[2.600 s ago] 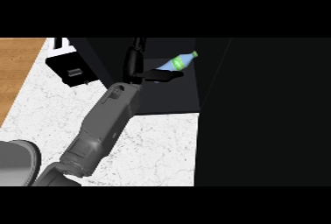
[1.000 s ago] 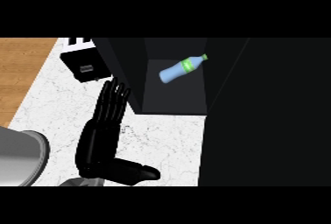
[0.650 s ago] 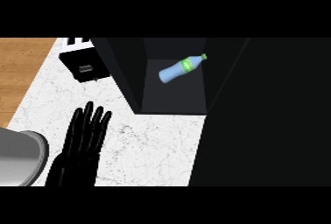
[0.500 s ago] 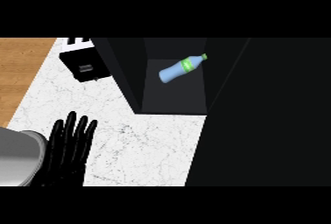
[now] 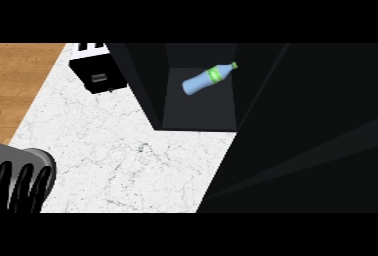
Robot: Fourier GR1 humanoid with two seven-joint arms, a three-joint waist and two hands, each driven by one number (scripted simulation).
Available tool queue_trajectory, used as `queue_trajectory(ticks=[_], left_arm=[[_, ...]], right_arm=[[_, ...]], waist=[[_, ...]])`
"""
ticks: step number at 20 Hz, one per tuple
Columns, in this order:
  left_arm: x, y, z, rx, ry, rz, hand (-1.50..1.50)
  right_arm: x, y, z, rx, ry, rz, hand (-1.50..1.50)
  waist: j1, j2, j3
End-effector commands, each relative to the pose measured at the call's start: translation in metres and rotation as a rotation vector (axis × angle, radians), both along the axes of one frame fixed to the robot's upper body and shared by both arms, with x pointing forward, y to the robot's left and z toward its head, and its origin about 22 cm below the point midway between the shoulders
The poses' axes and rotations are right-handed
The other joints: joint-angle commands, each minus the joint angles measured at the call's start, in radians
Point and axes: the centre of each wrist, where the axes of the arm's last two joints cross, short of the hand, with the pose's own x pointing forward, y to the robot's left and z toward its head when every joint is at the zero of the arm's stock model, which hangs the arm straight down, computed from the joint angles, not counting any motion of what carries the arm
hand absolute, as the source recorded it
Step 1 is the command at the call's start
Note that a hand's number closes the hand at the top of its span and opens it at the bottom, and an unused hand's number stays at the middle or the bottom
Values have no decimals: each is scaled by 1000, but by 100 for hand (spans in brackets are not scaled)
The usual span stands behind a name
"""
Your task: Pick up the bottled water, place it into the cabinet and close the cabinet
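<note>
The bottled water [image 5: 209,79] lies on its side inside the open cabinet [image 5: 199,117], so placing looks done and closing remains; the left hand [image 5: 22,187], fingers straight and empty at the counter's [image 5: 125,150] lower left, is drawing back as the door swings closed

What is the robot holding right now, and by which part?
Nothing. The blue plastic water bottle with the green label lies alone inside the dark cabinet; the black left hand shows straight fingers at the lower left.
</note>
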Motion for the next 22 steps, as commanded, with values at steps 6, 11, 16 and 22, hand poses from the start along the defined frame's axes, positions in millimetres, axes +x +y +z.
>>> queue_trajectory(ticks=[6, 11, 16, 22], left_arm=[[-24, 37, 7, -23, 0, 24, -150], [-40, 51, 16, -23, 3, -18, -150], [-48, 84, 7, -6, 6, 10, -150], [-73, 102, 5, -15, 16, 7, -150]], right_arm=[[0, 50, 21, -6, 48, 156, 150], [20, 71, 24, 72, 99, 145, 150], [44, 91, 28, 61, 136, 140, 150], [88, 105, 56, 95, 144, 97, 150]], waist=[[6, 5, 1], [41, 6, 0], [13, 9, 2], [23, 8, 2]])
